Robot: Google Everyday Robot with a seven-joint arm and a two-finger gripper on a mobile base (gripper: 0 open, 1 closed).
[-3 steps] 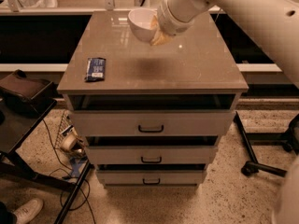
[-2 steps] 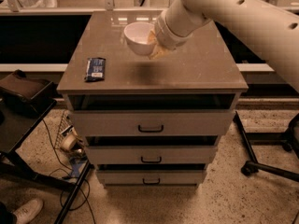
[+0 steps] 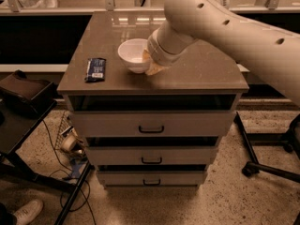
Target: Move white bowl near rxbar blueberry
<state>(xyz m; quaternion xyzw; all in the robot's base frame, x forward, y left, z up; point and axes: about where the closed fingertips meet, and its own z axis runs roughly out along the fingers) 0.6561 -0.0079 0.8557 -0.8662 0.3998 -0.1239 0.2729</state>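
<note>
The rxbar blueberry [image 3: 95,70] lies flat, a good way to the left of the claw, close to the left edge of the desk [image 3: 197,74]. It has not moved. Bare desk fills the gap from the bar to the bowl, so there is room to go a bit more left, but not much past the bar before the top ends. The white bowl [image 3: 132,55] is right at the claw's left side. The claw [image 3: 149,63] is closed tight on the bowl's right rim and holds it. 1 second ago the bowl was up high and further back. Now it has come down low, forward and left, so it is much nearer the bar. I cannot tell if its foot touches the desk yet. I think the job is almost done, and the bowl only needs to be set down and let go. The front edge of the desk is close on the near side of the claw, so the bowl should not come any further forward. To the right of the claw the desk is wide and bare, with the big white arm [image 3: 225,27] over it. That side and straight up look like the best ways out.
</note>
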